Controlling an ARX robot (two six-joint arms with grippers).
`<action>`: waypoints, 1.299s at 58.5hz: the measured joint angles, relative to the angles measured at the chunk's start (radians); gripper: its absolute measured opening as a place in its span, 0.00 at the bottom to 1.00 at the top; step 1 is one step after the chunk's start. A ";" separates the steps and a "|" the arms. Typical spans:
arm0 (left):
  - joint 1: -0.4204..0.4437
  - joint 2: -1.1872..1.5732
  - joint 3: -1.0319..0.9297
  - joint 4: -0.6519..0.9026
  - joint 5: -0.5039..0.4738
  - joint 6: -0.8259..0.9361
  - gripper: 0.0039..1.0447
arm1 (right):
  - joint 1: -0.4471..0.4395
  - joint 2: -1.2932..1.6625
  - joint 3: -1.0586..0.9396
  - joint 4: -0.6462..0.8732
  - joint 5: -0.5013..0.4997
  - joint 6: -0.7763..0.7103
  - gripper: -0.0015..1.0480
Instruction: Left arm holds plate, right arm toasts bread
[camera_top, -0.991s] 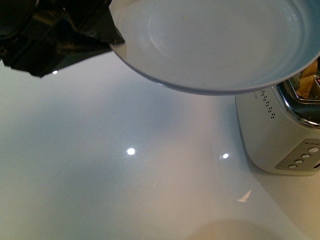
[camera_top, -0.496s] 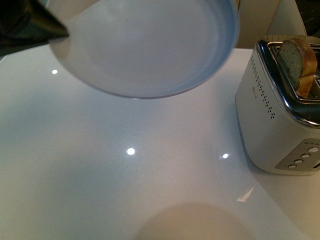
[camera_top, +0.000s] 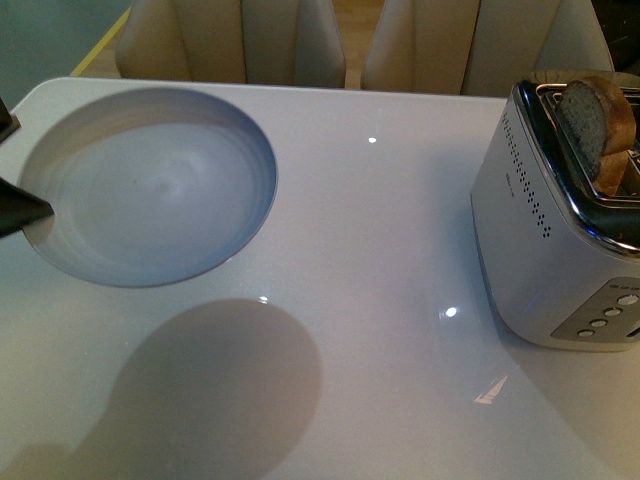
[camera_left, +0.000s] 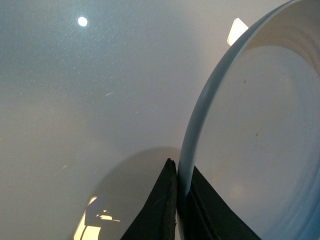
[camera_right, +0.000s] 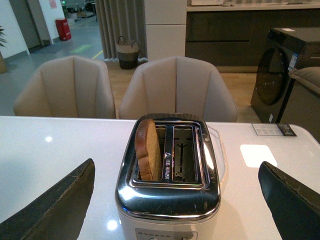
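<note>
Nearest to you, the white counter (camera_top: 380, 300) carries a broad round shadow (camera_top: 225, 390) at the near left, lying apart from the plate that casts it. Just beyond that shadow you see the pale grey-blue plate (camera_top: 150, 185) on the left side of the scene, its face turned up towards the front camera. The left tool (camera_top: 20, 205) comes in from the left edge and meets the plate's left rim. In the left wrist view its two black fingers (camera_left: 160, 210) stand close together with the plate's rim pinched between them, so the tool is clamped on the plate.

On the right stands the silver toaster (camera_top: 545, 240), resting on the counter well apart from the plate, with a row of buttons on its near end. The bread (camera_top: 598, 118), one tan slice with a brown crust, stands upright in one of the toaster's two slots and rises above the chrome top.

The right tool (camera_right: 176, 164) shows only in its own wrist view: its dark fingers (camera_right: 55, 205) are spread wide apart, gripping nothing, with the toaster and bread seen between them.

Farthest off, beige chairs (camera_top: 235, 40) stand behind the counter's far edge.
</note>
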 joint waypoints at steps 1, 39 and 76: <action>0.006 0.023 0.000 0.012 0.004 0.005 0.03 | 0.000 0.000 0.000 0.000 0.000 0.000 0.91; 0.089 0.530 0.090 0.264 0.037 0.049 0.03 | 0.000 0.000 0.000 0.000 0.000 0.000 0.91; 0.087 0.506 0.048 0.379 0.074 0.013 0.43 | 0.000 0.000 0.000 0.000 0.000 0.000 0.91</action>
